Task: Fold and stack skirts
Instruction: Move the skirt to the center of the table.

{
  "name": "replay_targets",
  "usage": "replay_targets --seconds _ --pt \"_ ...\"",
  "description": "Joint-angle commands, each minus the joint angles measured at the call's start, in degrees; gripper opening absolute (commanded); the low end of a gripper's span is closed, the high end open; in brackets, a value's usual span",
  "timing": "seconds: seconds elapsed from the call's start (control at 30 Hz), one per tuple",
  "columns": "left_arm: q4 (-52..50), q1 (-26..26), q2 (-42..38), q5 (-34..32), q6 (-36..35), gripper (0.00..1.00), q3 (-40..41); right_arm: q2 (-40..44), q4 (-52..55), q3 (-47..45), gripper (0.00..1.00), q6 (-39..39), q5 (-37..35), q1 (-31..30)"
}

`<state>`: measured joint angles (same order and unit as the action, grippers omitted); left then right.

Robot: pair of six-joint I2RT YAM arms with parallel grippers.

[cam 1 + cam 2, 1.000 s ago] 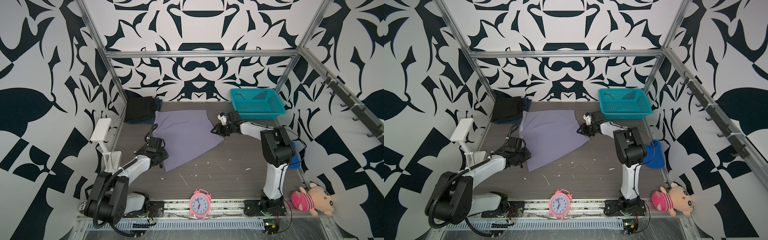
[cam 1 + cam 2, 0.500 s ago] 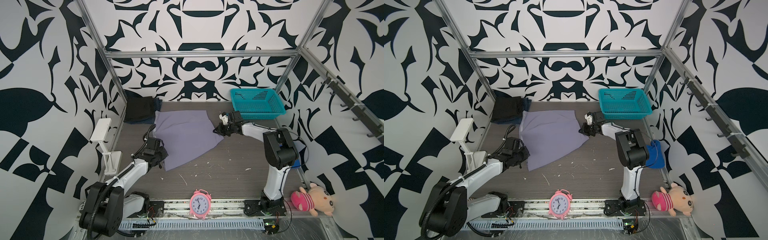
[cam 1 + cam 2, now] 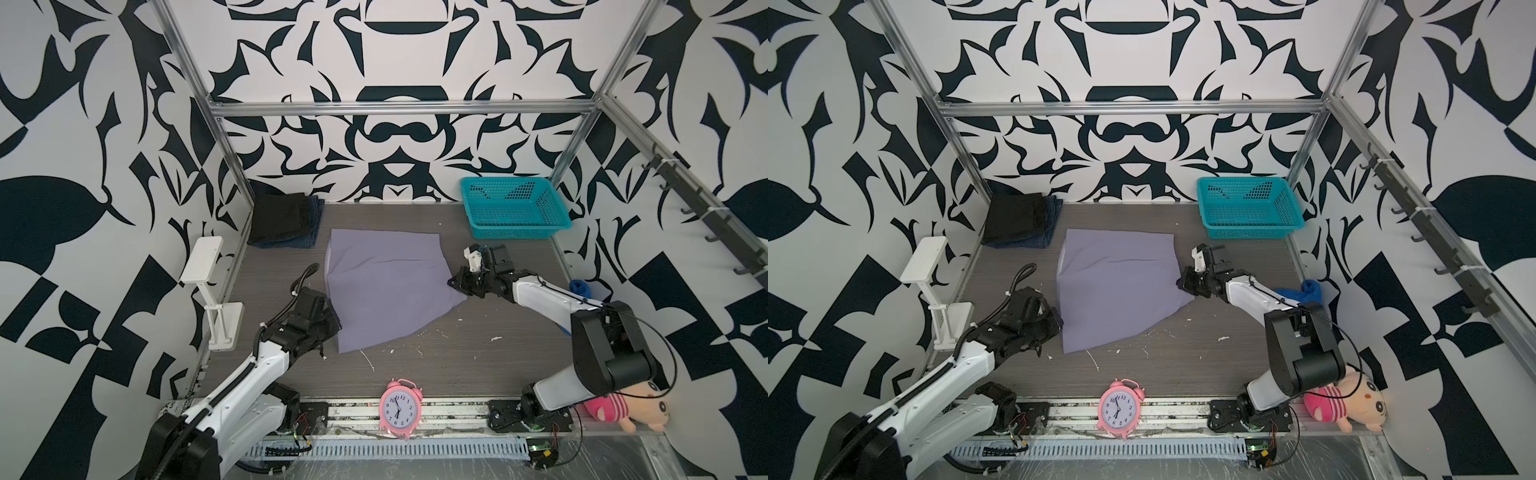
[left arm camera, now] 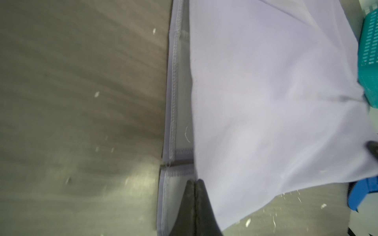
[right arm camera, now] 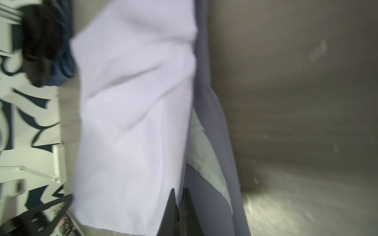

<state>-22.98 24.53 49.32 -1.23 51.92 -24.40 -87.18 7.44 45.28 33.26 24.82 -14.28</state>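
at the front rail a pink clock (image 3: 400, 409) stands upright, with a plush toy (image 3: 623, 411) at the near right corner. just beyond, on the worktop (image 3: 478, 353), the left jaws are closed on the near left edge of the lavender skirt (image 3: 386, 286); the left wrist view shows both tips pressed together at the hem. the right jaws are closed too, pinching the skirt's right corner, with cloth caught between them in the right wrist view. the skirt lies spread mostly flat in the middle of the worktop. a blue cloth (image 3: 579, 286) sits by the right wall. at the far left corner a folded black skirt (image 3: 280, 218) rests on a folded denim skirt (image 3: 315, 220). at the far right stands a teal basket (image 3: 515, 233).
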Motion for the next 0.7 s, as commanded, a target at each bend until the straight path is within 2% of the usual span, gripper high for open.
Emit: replay_targets --seconds 0.0,0.07,0.17,0.3,0.4,0.53,0.63,0.67 --pt "-7.84 0.60 -6.57 -0.57 6.43 0.00 3.02 0.17 2.31 -2.04 0.00 0.08 -1.39 0.39" --pt "-8.81 0.77 -10.45 0.42 7.69 0.00 4.51 -0.59 2.36 -2.64 0.00 -0.05 -1.44 0.40" --pt "-11.84 1.02 -13.76 1.06 7.71 0.00 2.60 -1.37 3.55 -1.59 0.01 -0.82 -1.69 0.57" --pt "-16.58 1.97 -12.89 2.16 6.96 0.00 -1.38 -1.32 5.28 -0.16 0.04 -1.52 -2.50 0.84" --pt "-17.69 4.78 -10.68 2.33 10.14 0.00 0.59 -1.88 6.20 0.16 0.10 -1.53 -3.26 1.35" --pt "-19.43 11.58 -10.03 -3.10 14.97 0.00 0.70 -1.13 6.46 0.03 0.17 -1.33 -4.62 1.62" --pt "-20.75 13.48 -8.89 -8.71 12.48 0.00 -5.07 0.03 6.77 1.09 0.28 -2.20 -5.31 1.63" --pt "-20.47 13.44 -8.17 -9.98 11.04 0.15 -7.09 0.35 7.20 1.71 0.31 -2.27 -5.54 1.63"
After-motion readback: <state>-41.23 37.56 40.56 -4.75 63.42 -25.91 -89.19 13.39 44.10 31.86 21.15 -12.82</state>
